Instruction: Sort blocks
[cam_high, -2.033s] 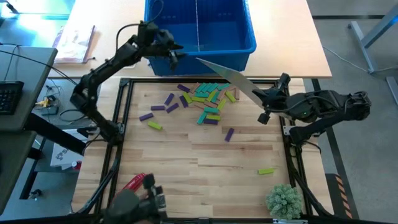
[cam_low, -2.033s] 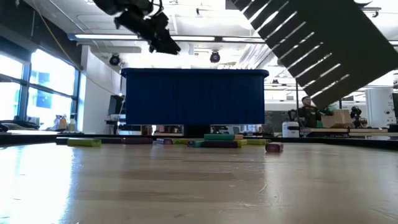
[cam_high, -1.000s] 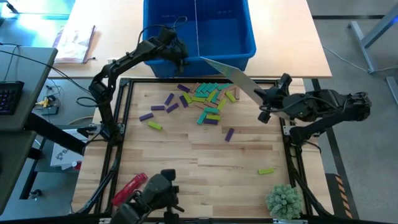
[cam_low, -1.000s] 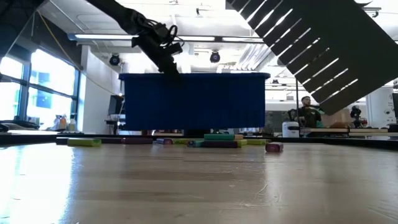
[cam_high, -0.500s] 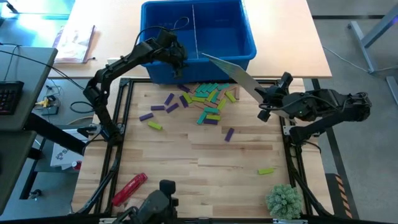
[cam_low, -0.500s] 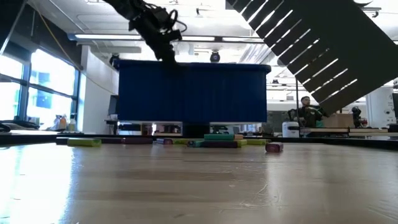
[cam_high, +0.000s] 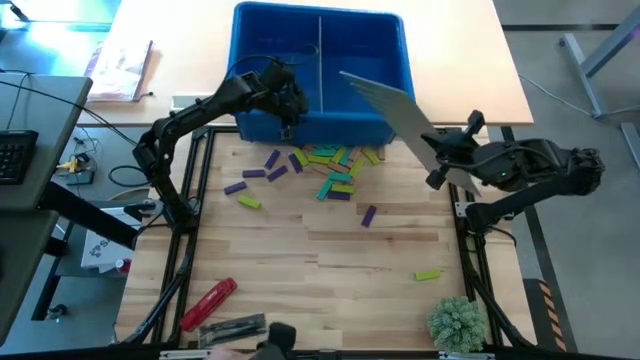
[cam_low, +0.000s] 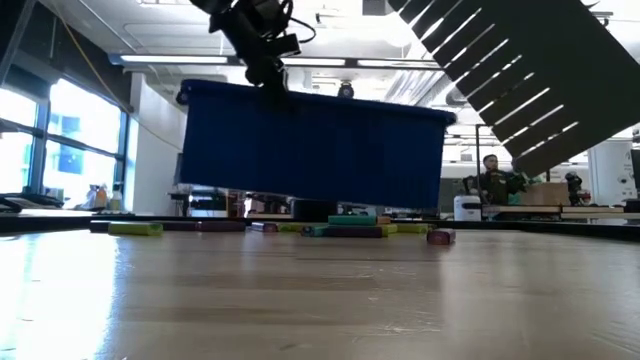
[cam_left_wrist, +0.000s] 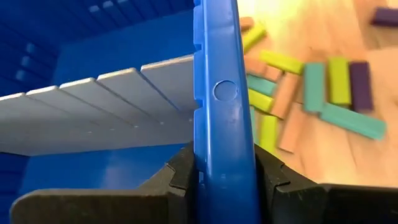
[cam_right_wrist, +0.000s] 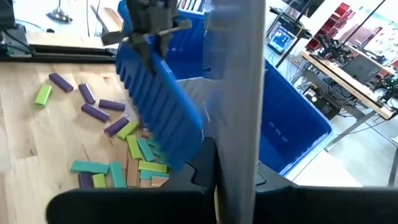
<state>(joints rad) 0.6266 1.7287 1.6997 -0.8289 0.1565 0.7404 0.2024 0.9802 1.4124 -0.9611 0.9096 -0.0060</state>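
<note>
The blue bin (cam_high: 318, 75) has been lifted and tipped by the left gripper (cam_high: 283, 105), clamped on its wall. The right gripper (cam_high: 440, 160) grips a grey divider (cam_high: 390, 105). The blocks (cam_high: 330, 160) lie near the worktop's far edge, unsorted.

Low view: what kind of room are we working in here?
Most likely a robotics lab or open workshop. Behind the blue bin are large windows, an exposed ceiling with strip lights, and a person among cluttered benches. The right wrist view shows more equipment tables.
</note>
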